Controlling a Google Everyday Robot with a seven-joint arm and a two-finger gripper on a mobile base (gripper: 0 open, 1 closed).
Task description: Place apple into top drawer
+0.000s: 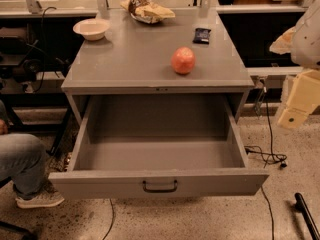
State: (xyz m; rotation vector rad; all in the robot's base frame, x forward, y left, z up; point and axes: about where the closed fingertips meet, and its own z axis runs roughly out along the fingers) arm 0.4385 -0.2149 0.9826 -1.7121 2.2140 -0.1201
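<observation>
- One apple (183,60), pinkish-red w/ paler patches, sits on the grey cabinet top (125,59), right of ctr and near the front edge, pictured just behind the open top drawer (100,183).
- Top drawer stands pulled well out toward the camera, nothing visible inside, dark handle (160,186) centred on its front panel. Apple isn't in it yet. I judge the job to be at the reach-and-grasp step.
- Gripper (292,115) hangs at frame right, off the cabinet's right side and well apart from the apple. It's fully open.
- How I'd run it: raise the gripper above the top first, then cross in from the right so the arm misses the cabinet corner.
- Come down on the apple from above, centred on its widest part. A round fruit will likely roll if nudged off-ctr, and the front edge is close.
- Squeeze firm but gentle, since smooth skin may slip.
- Clutter shouldn't interfere, I reckon: beige bowl (91,28) back left, snack bag (147,10) back ctr, small dark packet (202,35) behind the apple, all apart from it.
- For the drop: carry fwd past the front edge, lower toward mid-drawer, release low to avoid a bounce.
- Watch pt: a seated person's leg (20,159) at frame left, near the drawer's left corner. Keep the swing to the right.
</observation>
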